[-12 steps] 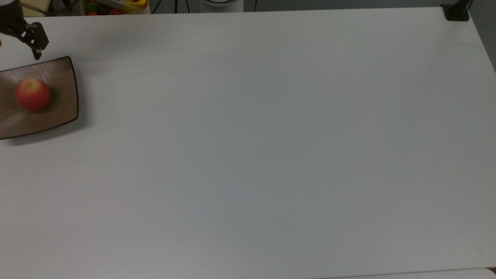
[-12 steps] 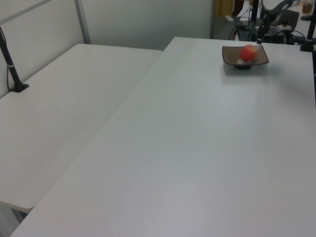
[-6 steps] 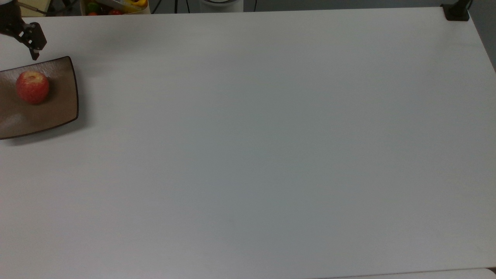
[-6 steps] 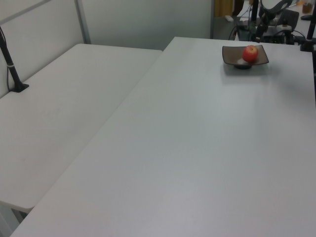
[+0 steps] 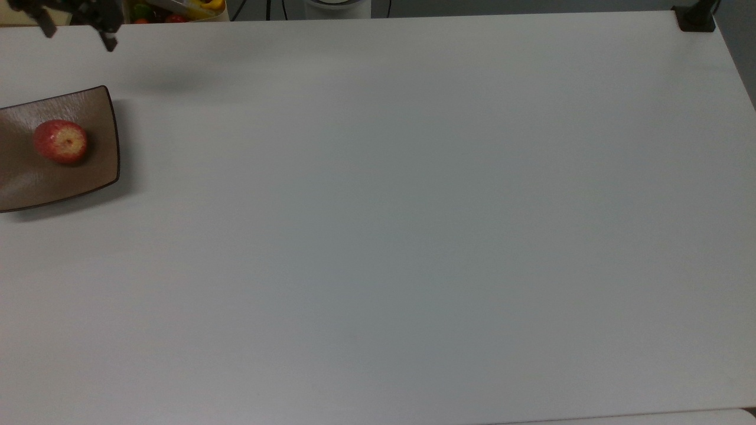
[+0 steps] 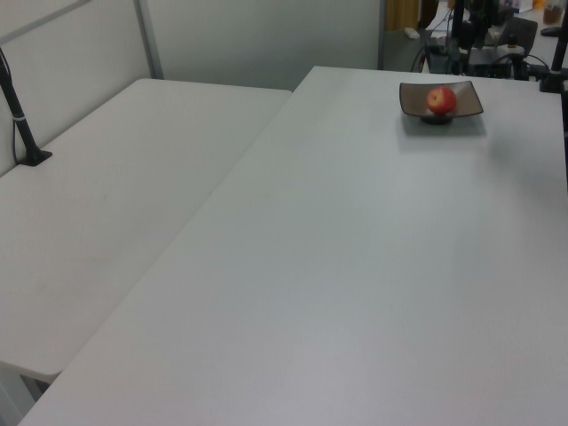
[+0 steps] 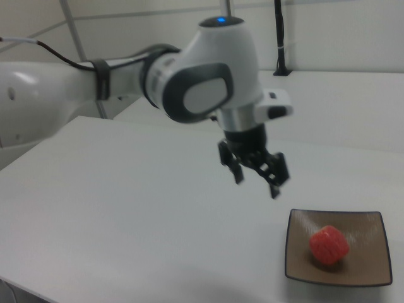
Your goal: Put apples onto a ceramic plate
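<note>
Since half a second ago the black two-finger end effector [image 5: 75,34] has swung away from the plate's far corner toward the top view's upper edge, and the apple has rolled a little and settled with its pale dimple facing up. That end effector [image 7: 255,180] now hangs in the air above the worktop, its fingers [image 7: 276,183] spread apart with nothing between them; in the right view it sits up and to the left of the plate, clear of it. Behind it the white and grey robot arm [image 7: 189,82] reaches in from the right view's left, a black cable strapped along its upper link.

Nearest below lies the glossy brown squarish ceramic plate [image 5: 97,171] with upturned corners and a thin dark rim, resting flat at the top view's left edge and partly cut off there. The small round red apple [image 5: 60,141] sits on the plate, near its middle, a yellowish patch around its dimple. In the left view the plate [image 6: 466,105] stands at the far end of the worktop with the apple [image 6: 437,99] on it, and in the right view the apple [image 7: 329,245] rests inside the plate [image 7: 369,265], touching its surface.

The wide white worktop [image 5: 413,236] spreads out around them. A second white table [image 6: 106,204] adjoins it on the left view's left. A yellow box of coloured items [image 5: 177,9] stands beyond the top view's upper edge, and a black clamp [image 5: 696,18] grips the worktop's upper right corner.
</note>
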You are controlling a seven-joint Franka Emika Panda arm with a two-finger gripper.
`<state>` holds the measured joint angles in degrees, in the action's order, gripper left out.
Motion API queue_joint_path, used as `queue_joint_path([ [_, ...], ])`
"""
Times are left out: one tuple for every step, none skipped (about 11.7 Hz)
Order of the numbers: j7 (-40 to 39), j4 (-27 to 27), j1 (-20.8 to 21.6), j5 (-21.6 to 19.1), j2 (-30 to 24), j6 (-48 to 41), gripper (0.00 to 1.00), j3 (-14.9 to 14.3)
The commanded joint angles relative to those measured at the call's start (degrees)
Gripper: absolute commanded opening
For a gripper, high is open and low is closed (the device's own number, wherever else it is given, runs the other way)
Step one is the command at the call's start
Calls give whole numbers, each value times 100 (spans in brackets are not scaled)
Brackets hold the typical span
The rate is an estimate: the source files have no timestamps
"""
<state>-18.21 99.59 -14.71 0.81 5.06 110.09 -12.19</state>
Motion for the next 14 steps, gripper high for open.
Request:
queue_joint_path([
  [625,114,450,-291,-609,-679,100,41],
  [660,96,626,-335,-742,-1021,100,41],
  [722,79,880,-414,-830,-1320,100,41],
  [983,96,1074,-493,-909,-1393,100,41],
  [1221,113,1224,-520,-945,-1376,100,137],
  [1389,114,1260,-520,-945,-1350,100,425],
  [1573,157,1234,-520,-937,-1315,100,732],
  [1636,236,1234,-512,-937,-1297,100,944],
  [1654,306,1243,-494,-919,-1279,100,1172],
  [1654,385,1243,-451,-919,-1201,100,1349],
  [1654,456,1234,-433,-910,-965,100,1507],
  [1645,465,1243,-433,-858,-806,100,1535],
  [1636,483,1260,-380,-857,-752,100,1544],
  [1636,491,1260,-162,-849,-613,100,1544],
])
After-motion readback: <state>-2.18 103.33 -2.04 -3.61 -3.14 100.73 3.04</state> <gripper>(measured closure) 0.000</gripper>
